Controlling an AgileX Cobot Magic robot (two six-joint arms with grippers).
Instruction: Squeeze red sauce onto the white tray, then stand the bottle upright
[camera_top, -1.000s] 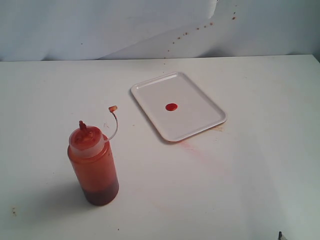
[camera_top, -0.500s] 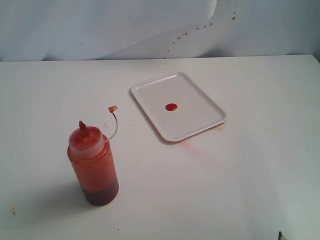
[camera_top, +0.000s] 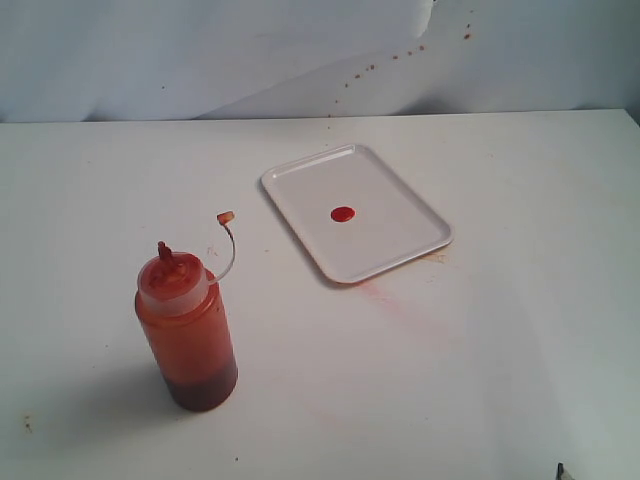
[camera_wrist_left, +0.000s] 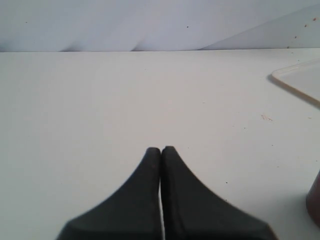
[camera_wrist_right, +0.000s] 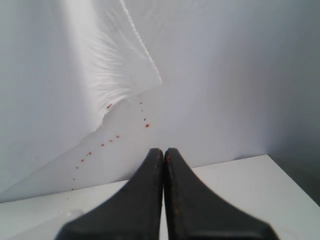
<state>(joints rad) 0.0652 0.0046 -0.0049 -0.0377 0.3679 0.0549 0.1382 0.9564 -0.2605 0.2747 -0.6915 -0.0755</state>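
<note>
Exterior view: squeeze bottle (camera_top: 187, 335) stands upright on white table (camera_top: 500, 380), about 8 o'clock from frame centre; translucent orange-red, darker at base, nozzle pointing up; tethered cap (camera_top: 226, 216) is off the nozzle, arcing on its thin strap toward 1 o'clock; white tray (camera_top: 390, 245) lies flat at 2 o'clock from bottle, well apart, set skewed to table edge; red sauce (camera_top: 343, 214) is one round glossy dot near tray middle; faint pinkish smear (camera_top: 385, 295) on table just off tray's 6 o'clock corner; small red specks (camera_top: 395, 57) on white backdrop at 12 o'clock; left gripper (camera_wrist_left: 161, 150) fingers pressed together, holding nothing, over bare table, with tray corner and bottle base at the edge of its view; right gripper (camera_wrist_right: 164, 151) fingers closed too, empty, facing the speckled backdrop.
</note>
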